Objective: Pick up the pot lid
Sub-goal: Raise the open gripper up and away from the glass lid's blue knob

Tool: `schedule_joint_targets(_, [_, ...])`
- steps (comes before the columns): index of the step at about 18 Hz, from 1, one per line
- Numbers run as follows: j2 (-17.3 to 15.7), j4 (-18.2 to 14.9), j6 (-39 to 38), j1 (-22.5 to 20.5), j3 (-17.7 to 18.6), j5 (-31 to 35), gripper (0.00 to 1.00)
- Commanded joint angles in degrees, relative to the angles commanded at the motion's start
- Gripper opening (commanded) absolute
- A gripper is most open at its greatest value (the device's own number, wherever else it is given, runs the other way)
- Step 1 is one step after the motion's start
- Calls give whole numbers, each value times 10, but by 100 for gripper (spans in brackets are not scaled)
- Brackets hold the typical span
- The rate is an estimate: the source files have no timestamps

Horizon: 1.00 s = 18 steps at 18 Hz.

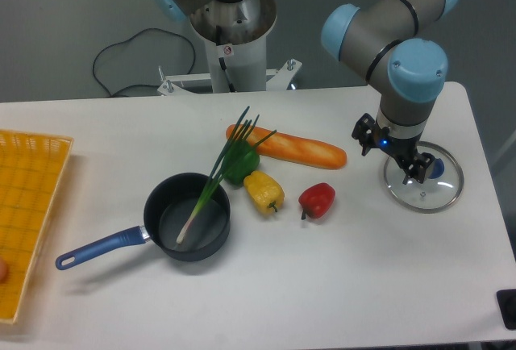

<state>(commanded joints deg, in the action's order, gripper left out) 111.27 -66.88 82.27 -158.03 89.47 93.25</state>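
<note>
Far left, 9 o'clock in frame: yellow crate (24, 181), cut off by the edge. Blue-handled pan (189, 252) at 8, handle out toward its own 8, spring onions (211, 186) leaning out of it toward 1. Green pepper (240, 163) and yellow pepper (262, 190) off the pan's 1 to 2, orange carrot-like thing (302, 150) lying roughly 10 to 4, red pepper (318, 198) near the pan's 3. None of it looks in the way.

Gripper (393, 151) at 3 o'clock in frame, fingers spread apart, nothing between them that I can see. The finger toward 4 overlaps the lid in this view – can't tell height or contact.

Pot lid (431, 194) flat on the table, just off the gripper's 4, blue knob (438, 170) up.

Step in hand, my read: lining up for the grasp. Next – nudge toward 4 until the knob sits between the fingers, drop straight down, close on it, lift level. Going down from here risks a fingertip landing on the glass.
</note>
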Motion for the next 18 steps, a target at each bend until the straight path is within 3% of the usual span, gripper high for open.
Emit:
schedule_joint_targets(6, [-6,-3,0,-8,8,2,100])
schedule_joint_targets(11, [-36,-1,-5,-41,78,5,100])
schedule_joint_targets(18, [-47,-1,-2,-88,94,0,100])
